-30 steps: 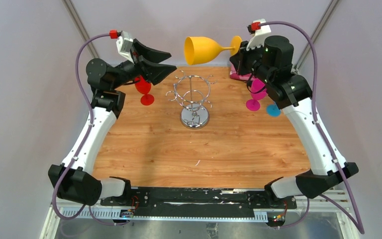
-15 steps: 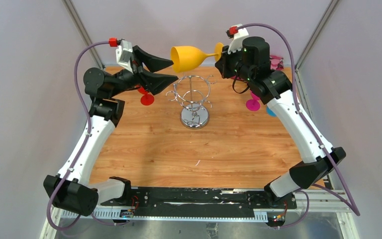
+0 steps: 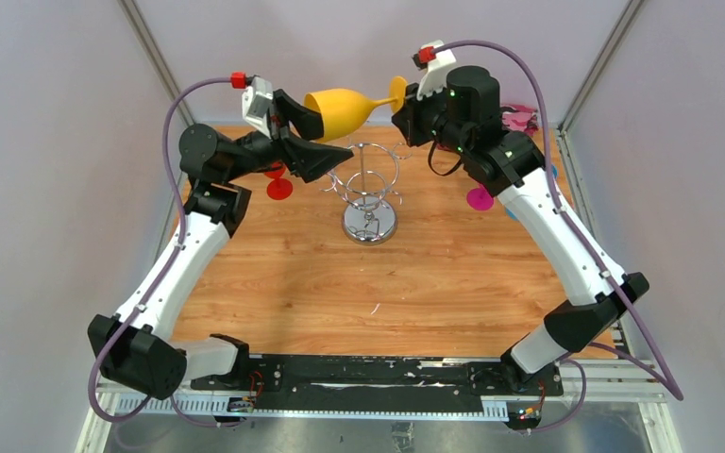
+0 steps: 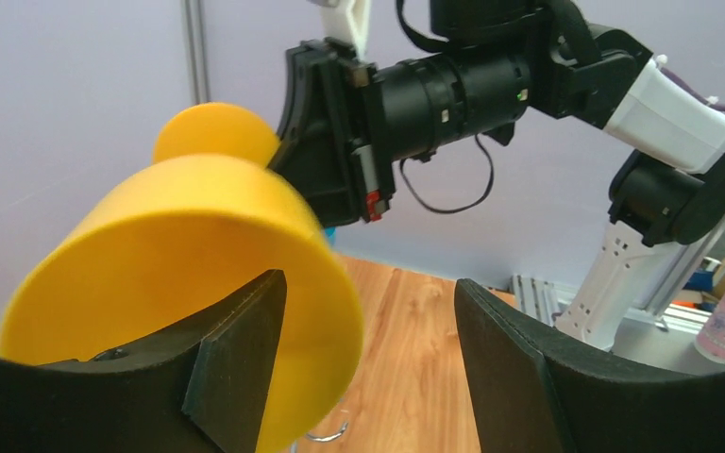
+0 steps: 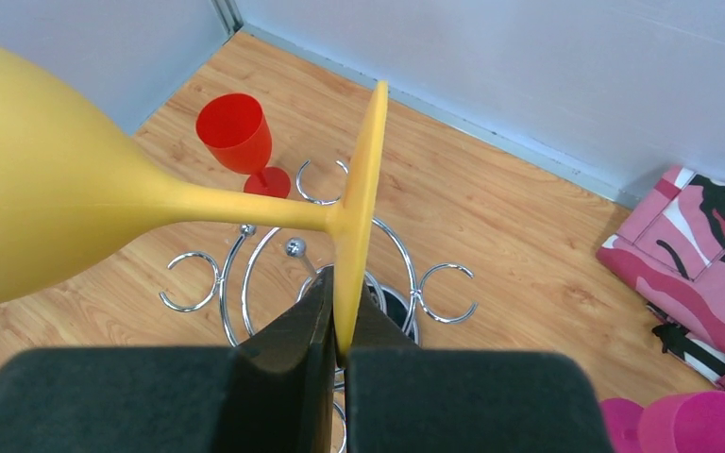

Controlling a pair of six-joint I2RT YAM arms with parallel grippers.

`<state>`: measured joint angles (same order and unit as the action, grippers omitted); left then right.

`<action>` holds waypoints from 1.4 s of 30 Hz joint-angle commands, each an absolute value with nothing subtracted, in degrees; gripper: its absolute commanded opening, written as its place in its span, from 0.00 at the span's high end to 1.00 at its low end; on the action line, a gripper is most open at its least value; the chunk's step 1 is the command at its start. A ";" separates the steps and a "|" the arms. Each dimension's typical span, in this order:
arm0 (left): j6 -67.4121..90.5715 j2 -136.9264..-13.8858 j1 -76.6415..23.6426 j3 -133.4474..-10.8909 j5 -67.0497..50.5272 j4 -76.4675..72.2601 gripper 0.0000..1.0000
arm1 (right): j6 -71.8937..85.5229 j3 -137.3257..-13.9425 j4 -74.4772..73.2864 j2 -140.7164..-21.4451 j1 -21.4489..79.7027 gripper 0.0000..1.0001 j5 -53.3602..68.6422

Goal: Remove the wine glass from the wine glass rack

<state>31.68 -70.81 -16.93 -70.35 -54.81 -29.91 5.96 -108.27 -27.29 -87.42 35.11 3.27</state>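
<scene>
Pinching the wine glass (image 3: 343, 108) foot is the right end effector (image 5: 340, 316).

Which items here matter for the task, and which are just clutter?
Job: yellow glass, rack, right end effector clamping the glass's foot, left end effector open at its bowl.
Lying about: red glass, pink glass, pink camouflage cloth.

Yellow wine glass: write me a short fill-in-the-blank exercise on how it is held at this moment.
The right gripper is shut on the yellow wine glass at its round ____.
The left gripper is ____, the glass's bowl partly between its fingers.
The hooks of the wine glass rack are all ____.
Missing words: foot; open; empty.
</scene>
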 commanded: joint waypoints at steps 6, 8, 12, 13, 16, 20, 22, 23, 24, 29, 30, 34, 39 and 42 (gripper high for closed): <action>31.14 -72.91 -19.86 -70.30 -50.55 -30.69 0.42 | 6.45 -108.81 -24.85 -88.62 38.91 1.00 3.88; 31.38 -73.27 -19.86 -70.06 -49.75 -30.73 0.60 | 6.58 -107.69 -24.36 -87.70 39.11 1.00 3.55; 31.58 -73.79 -19.86 -69.68 -47.79 -30.82 0.91 | 6.45 -106.39 -24.19 -86.08 39.36 1.00 3.47; 31.59 -73.92 -19.86 -69.64 -47.10 -30.84 0.97 | 6.42 -106.09 -24.09 -85.72 39.44 1.00 3.36; 32.05 -74.47 -19.86 -69.68 -45.62 -30.83 1.00 | 6.33 -105.36 -24.04 -84.80 39.46 1.00 3.18; 32.46 -74.08 -19.86 -69.71 -44.44 -30.84 1.00 | 6.26 -105.20 -24.41 -84.81 39.54 1.00 3.89; 32.36 -73.09 -19.86 -68.96 -43.39 -30.78 1.00 | 6.20 -105.14 -24.41 -84.90 39.56 0.91 4.12; 32.35 -72.46 -19.86 -68.53 -42.40 -30.81 1.00 | 6.19 -105.01 -24.35 -84.90 39.60 0.82 4.02; 32.22 -71.77 -19.86 -68.08 -41.65 -30.83 1.00 | 6.12 -104.80 -24.16 -84.78 39.56 0.72 3.66; 30.83 -68.05 -19.78 -68.16 -36.03 -27.04 1.00 | 5.34 -100.68 -20.94 -81.84 39.60 0.18 0.16; 29.44 -67.47 -19.78 -69.22 -34.52 -23.91 1.00 | 5.10 -99.43 -19.99 -80.74 39.56 0.10 -2.03; 20.69 -65.93 -19.78 -77.81 -21.69 -4.91 1.00 | 4.30 -94.34 -17.78 -76.58 39.47 0.02 -9.49; 13.32 -71.00 -19.78 -97.61 -4.42 24.19 1.00 | 2.98 -89.69 -17.43 -71.44 39.51 0.01 -15.87; 11.35 -76.58 -19.78 -110.84 3.60 41.08 1.00 | 2.56 -87.41 -17.55 -68.83 39.49 0.01 -18.18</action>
<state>17.69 -71.48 -19.64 -97.80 -12.25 13.96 4.01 -89.89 -19.09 -72.05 39.03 -11.86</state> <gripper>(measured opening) 0.040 0.993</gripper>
